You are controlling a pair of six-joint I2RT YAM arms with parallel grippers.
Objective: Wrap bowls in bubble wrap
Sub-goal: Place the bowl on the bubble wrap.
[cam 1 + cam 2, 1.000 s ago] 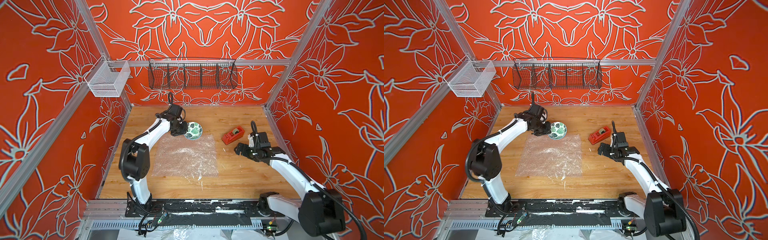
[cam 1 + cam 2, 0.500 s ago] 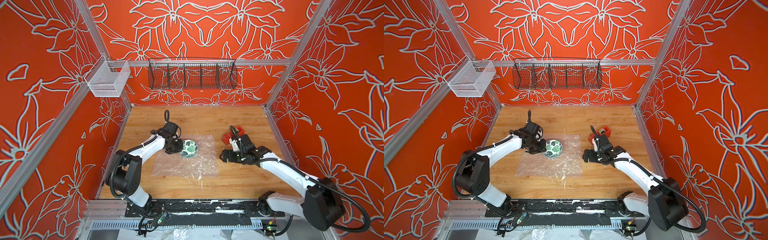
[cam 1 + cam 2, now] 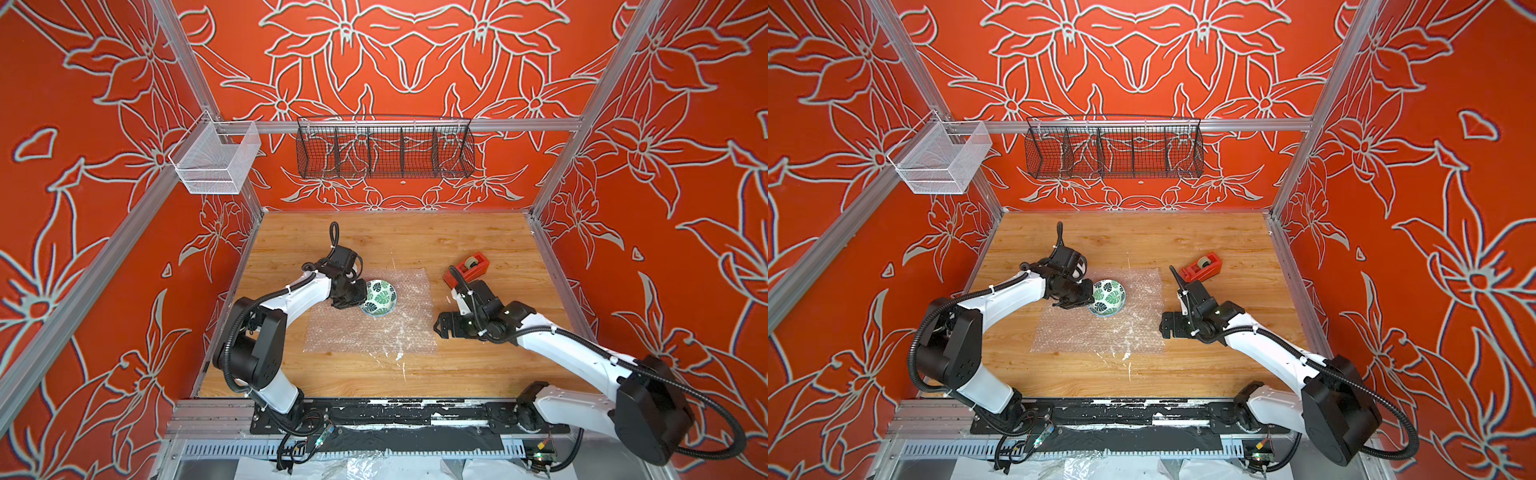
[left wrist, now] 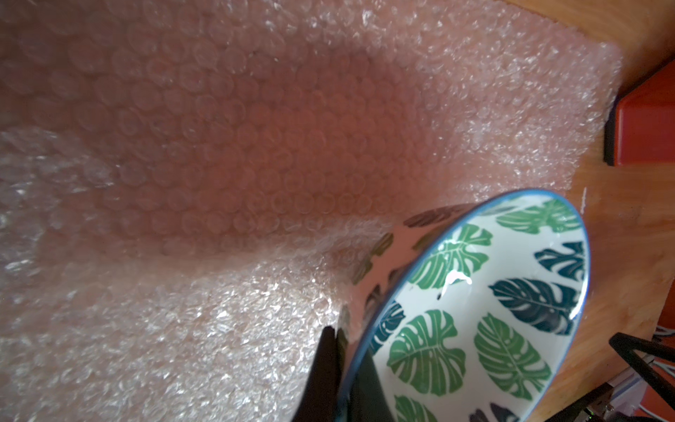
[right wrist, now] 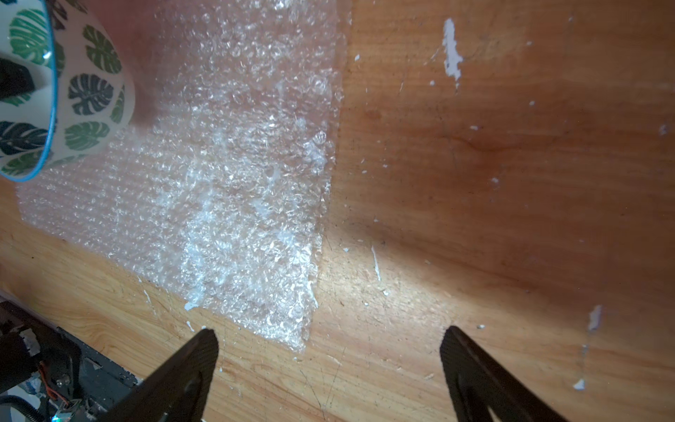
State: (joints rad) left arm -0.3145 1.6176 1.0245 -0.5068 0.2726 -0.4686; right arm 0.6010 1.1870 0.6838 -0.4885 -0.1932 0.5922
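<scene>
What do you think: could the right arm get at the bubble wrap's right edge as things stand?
Probably yes. The right pincer hangs open beside the bubble wrap, off its right edge, with only bare wooden table between; the leaf-print bowl, gripped by the left pincer, is across the sheet, well clear.

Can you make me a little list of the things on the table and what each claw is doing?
Bowl: small round white bowl with green leaf prints, tilted over the sheet
Sheet: clear bubbly plastic sheet, flat on the wooden table
Left claw: shut on the bowl's rim
Right claw: open, empty, near the sheet's corner
Tape: red tape dispenser, beside the sheet
</scene>
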